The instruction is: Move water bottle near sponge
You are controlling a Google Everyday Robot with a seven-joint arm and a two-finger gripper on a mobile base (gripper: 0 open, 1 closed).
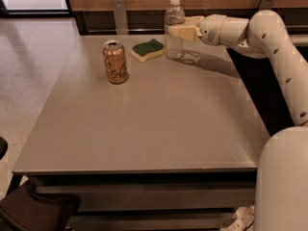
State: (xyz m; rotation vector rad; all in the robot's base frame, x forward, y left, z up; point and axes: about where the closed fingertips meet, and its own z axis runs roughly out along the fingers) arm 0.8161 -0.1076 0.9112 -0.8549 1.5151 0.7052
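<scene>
The water bottle (173, 29), clear and ribbed with a white cap, stands upright at the far side of the grey table (144, 124), just right of the sponge (148, 49). The sponge is flat, dark green on top with a pale yellow base. My gripper (177, 28) reaches in from the right and its pale fingers (183, 32) are shut on the water bottle's upper half. The bottle's base rests at or just above the tabletop.
An orange-copper drink can (115, 61) stands left of the sponge. A wooden wall panel with metal brackets (119, 11) runs behind the table. My white arm (269, 47) spans the right side. A dark object (33, 213) sits low at front left.
</scene>
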